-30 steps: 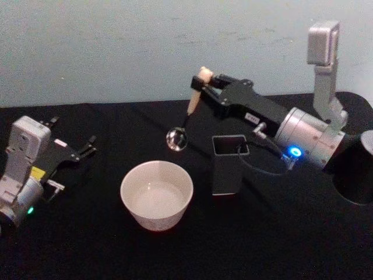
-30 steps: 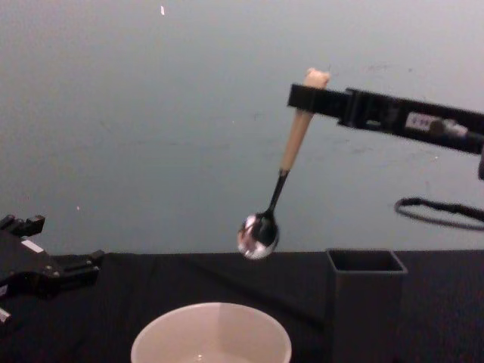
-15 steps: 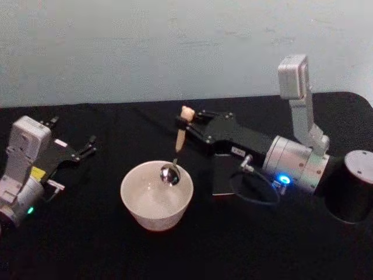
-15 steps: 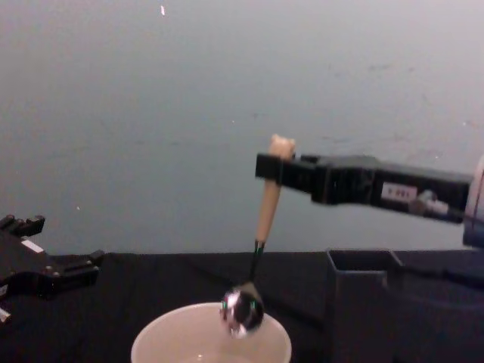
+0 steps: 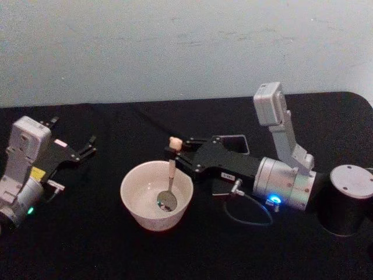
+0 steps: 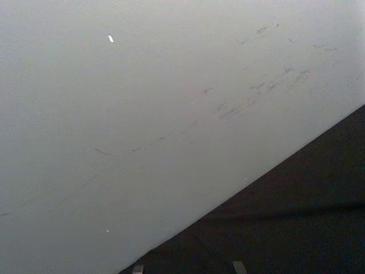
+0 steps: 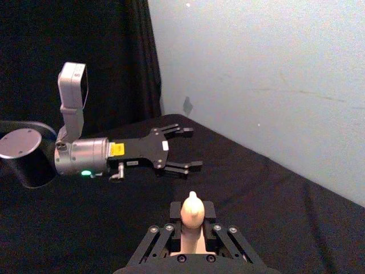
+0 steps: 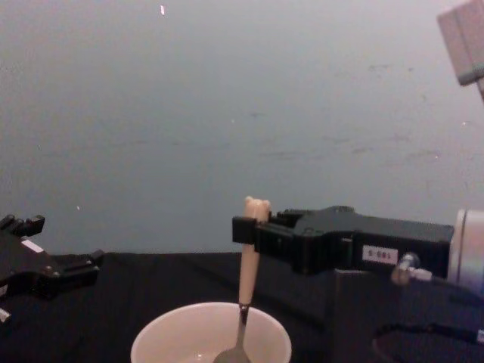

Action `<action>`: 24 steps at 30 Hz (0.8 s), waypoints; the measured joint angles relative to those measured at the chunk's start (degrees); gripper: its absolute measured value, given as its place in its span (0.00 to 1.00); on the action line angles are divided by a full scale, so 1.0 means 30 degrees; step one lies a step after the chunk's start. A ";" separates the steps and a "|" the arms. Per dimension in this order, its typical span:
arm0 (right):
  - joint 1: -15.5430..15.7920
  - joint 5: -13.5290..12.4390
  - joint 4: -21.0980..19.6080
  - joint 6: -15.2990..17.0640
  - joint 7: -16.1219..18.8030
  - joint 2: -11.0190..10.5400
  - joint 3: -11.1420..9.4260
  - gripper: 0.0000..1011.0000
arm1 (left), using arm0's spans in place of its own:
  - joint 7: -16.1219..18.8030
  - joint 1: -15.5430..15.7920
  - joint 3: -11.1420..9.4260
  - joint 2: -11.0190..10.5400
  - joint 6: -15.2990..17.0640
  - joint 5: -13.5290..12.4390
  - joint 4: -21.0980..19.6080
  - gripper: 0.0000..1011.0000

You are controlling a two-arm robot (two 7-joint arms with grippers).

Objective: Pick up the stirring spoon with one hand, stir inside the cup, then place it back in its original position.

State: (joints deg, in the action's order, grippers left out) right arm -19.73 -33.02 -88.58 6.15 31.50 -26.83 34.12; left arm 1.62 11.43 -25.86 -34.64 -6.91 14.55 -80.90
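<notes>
The stirring spoon [image 5: 171,165] stands almost upright in the cream-white cup [image 5: 132,181], its shiny bowl down near the cup's bottom. My right gripper [image 5: 175,153] is shut on the beige handle just under the bear head, well above the right part of the cup. From the chest, the spoon [image 8: 246,265] drops from the right gripper [image 8: 246,227] into the cup [image 8: 166,344]. The right wrist view shows the bear head [image 7: 193,212] sticking up between the shut fingers [image 7: 174,220]. My left gripper [image 5: 73,133] is parked open at the table's left.
The dark grey holder box [image 5: 236,139] stands behind the right gripper, mostly hidden by it. A dark cylinder [image 5: 348,198] sits at the front right. A black cloth [image 5: 87,245] covers the table, with a pale wall behind it. The open left gripper [image 7: 191,148] hovers over the cloth.
My right gripper has carried the spoon from high beside the holder box, leftward and down. The spoon's bowl went from above the table into the cup. The left arm has not moved.
</notes>
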 joint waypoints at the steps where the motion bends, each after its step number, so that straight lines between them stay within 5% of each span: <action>1: -0.0010 0.0044 0.0018 0.0011 0.0015 0.0022 0.0043 0.21 | 0.0000 0.0000 0.0001 -0.0001 0.0000 -0.0001 0.0000 0.99; 13: -0.0362 0.1240 0.0548 0.0198 -0.0042 0.0750 0.0904 0.21 | 0.0000 0.0000 0.0000 -0.0001 0.0000 -0.0001 0.0000 0.99; 24: -0.0913 0.2341 0.1644 0.0378 -0.0692 0.2200 0.1235 0.21 | -0.0001 0.0001 0.0000 -0.0001 0.0000 -0.0001 0.0000 0.99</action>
State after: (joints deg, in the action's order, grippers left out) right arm -22.46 -25.99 -83.65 7.29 29.43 -20.23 37.83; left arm 1.62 11.43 -25.86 -34.65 -6.91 14.55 -80.90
